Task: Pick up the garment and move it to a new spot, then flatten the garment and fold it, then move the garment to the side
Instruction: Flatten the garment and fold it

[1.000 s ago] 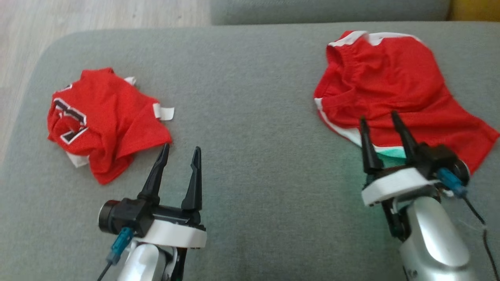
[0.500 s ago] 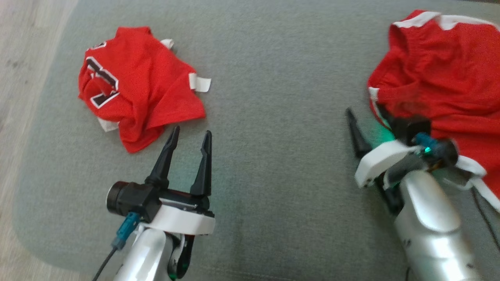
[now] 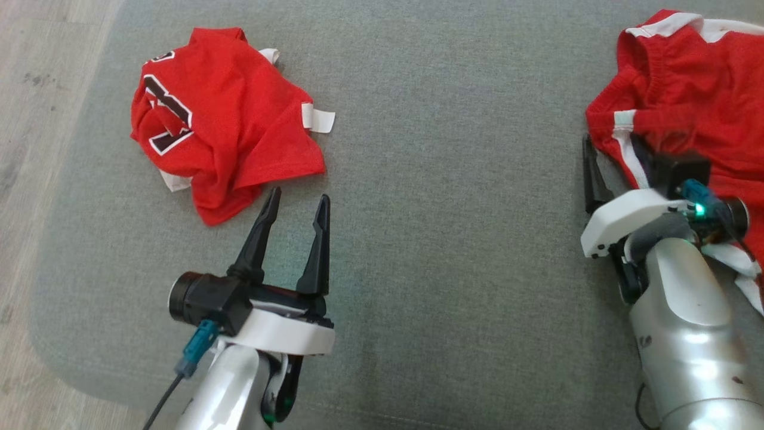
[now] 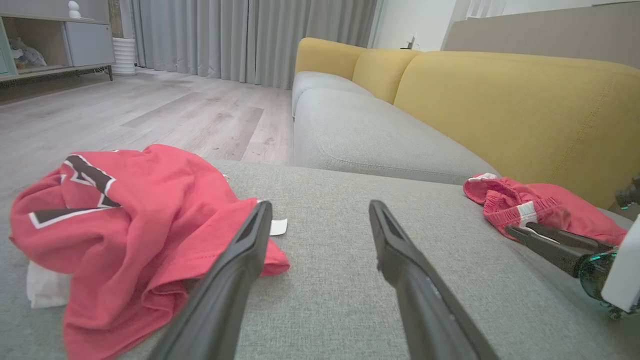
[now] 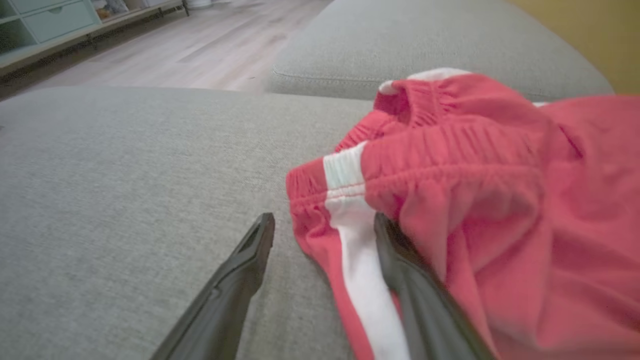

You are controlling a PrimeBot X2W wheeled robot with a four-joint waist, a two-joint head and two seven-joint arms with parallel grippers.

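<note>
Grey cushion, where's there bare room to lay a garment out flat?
The widest bare stretch of the cushion runs down the middle, between the numbered jersey and the red shorts, ahead of the left gripper. The near strip between the grippers is bare too. It is crowded at the right, where the right gripper meets the shorts' edge.

The support surface is a grey woven-fabric sofa seat cushion with a rounded near-left corner. It is bordered on the left by light wood-grain flooring. Two items lie directly on the cushion, well apart.

- Far left: a crumpled red jersey with a black, white-edged numeral. One white trim strip lies flat on the fabric at its right side.
- Far right: rumpled red shorts with a gathered elastic waistband and a white side stripe.
</note>
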